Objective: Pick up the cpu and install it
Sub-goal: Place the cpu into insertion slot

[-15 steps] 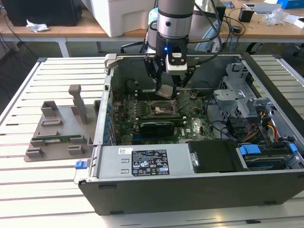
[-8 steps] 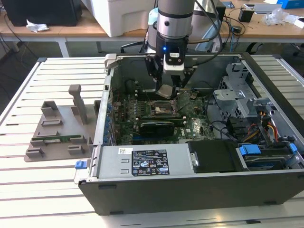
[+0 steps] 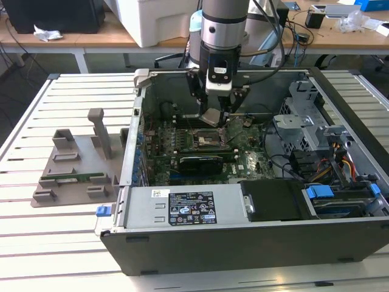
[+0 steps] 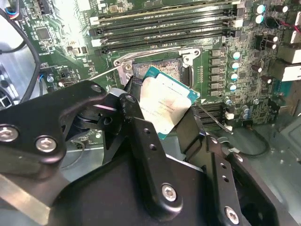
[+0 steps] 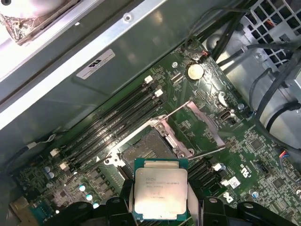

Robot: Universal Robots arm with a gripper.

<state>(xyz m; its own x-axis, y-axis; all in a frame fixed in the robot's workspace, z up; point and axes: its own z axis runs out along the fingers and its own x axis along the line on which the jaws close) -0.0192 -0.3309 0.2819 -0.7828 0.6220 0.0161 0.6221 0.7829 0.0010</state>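
Found a slatted white table (image 3: pixel 61 255) bearing an open computer case (image 3: pixel 255 246). Saw the cpu (image 5: pixel 160 193) already lifted, pinched by its edges in the gripper (image 5: pixel 162 209), hanging just above the bare socket (image 5: pixel 143 150) without touching it, retention bracket (image 5: pixel 200 125) swung open. Judged pickup done, seating and latching not yet done.

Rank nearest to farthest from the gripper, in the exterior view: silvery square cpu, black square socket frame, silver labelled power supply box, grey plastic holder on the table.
1. cpu, clamped in the gripper.
2. socket frame, just below.
3. power supply box, near edge of the case.
4. grey holder, outside it, exterior view's left.
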